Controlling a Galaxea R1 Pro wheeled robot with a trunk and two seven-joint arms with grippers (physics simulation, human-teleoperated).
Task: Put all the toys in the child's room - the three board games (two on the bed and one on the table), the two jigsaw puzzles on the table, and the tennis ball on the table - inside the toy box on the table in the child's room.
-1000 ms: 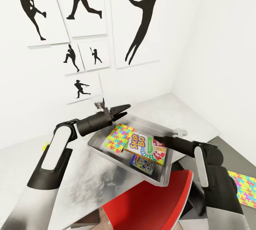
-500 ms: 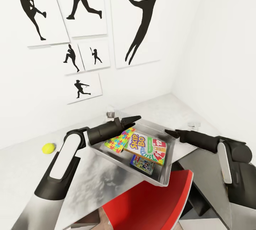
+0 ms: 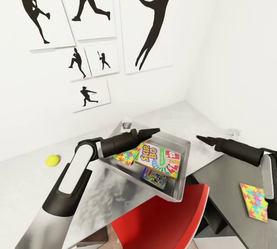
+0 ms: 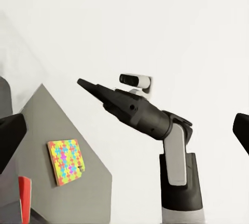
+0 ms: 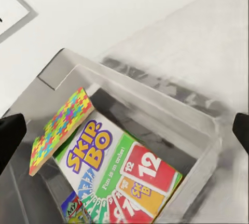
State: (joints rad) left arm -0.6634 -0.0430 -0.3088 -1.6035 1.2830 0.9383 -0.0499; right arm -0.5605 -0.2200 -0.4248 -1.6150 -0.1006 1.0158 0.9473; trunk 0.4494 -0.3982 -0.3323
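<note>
The light grey toy box (image 3: 181, 197) stands on the pale table (image 3: 27, 187). In it lie the Skip-Bo board game (image 3: 158, 158) and a small blue board game (image 3: 154, 176). One jigsaw puzzle (image 3: 129, 153) leans on the Skip-Bo box. My left gripper (image 3: 154, 130) hovers over the box's far side; its fingertips (image 4: 10, 133) stand wide apart, open and empty. My right gripper (image 3: 201, 138) hangs to the right of the box, open too, its fingertips (image 5: 10, 130) framing the Skip-Bo box (image 5: 114, 167). The second jigsaw puzzle (image 3: 254, 201) lies on the dark cabinet top. The tennis ball (image 3: 52, 160) rests at the left.
A red chair (image 3: 161, 218) stands right in front of the toy box. The white wall with black baseball silhouettes (image 3: 154, 22) rises close behind the table. The dark grey cabinet section (image 3: 221, 180) joins the table at the right.
My left arm has reached further right over the box. My right arm has swung right, away from the box, uncovering the puzzle on the cabinet.
</note>
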